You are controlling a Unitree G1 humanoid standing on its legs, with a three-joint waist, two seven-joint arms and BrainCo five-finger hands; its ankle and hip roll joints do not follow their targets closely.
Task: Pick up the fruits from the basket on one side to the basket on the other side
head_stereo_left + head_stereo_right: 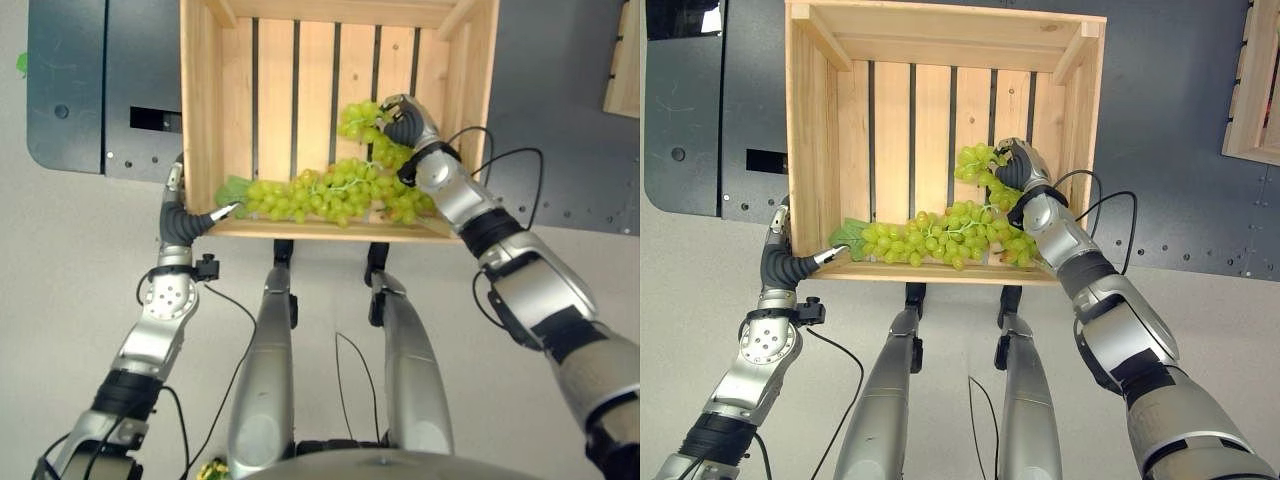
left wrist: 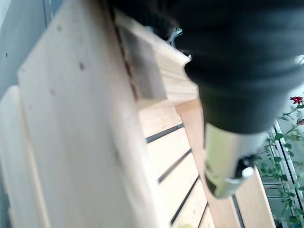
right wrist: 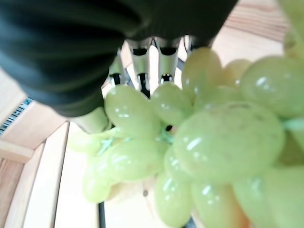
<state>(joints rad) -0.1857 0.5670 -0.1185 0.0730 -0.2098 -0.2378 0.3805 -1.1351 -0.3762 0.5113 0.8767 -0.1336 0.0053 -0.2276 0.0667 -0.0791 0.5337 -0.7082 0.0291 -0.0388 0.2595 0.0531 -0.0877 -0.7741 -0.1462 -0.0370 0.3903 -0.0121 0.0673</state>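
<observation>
floor: I see pale floor (image 1: 60, 250) with a dark panel (image 1: 560, 110) under the crate
crate: wooden, slatted (image 1: 300, 70), open side up
grapes: green bunch (image 1: 330, 195) in crate along near wall
right robot hand: (image 1: 400, 122) in crate, fingers curled round the grapes' upper end
left robot hand: (image 1: 185, 222) at crate's near left corner, can't tell fingers

A pale, light-wood crate (image 1: 830, 150) with dark gaps between its floor slats holds yellow-green grapes (image 1: 940, 235) with a darker green leaf (image 1: 848, 236). The floor around it is dark grey panel (image 1: 1170, 120) and off-white beyond. The right hand (image 1: 1015, 170) wears a dark ribbed cover.
</observation>
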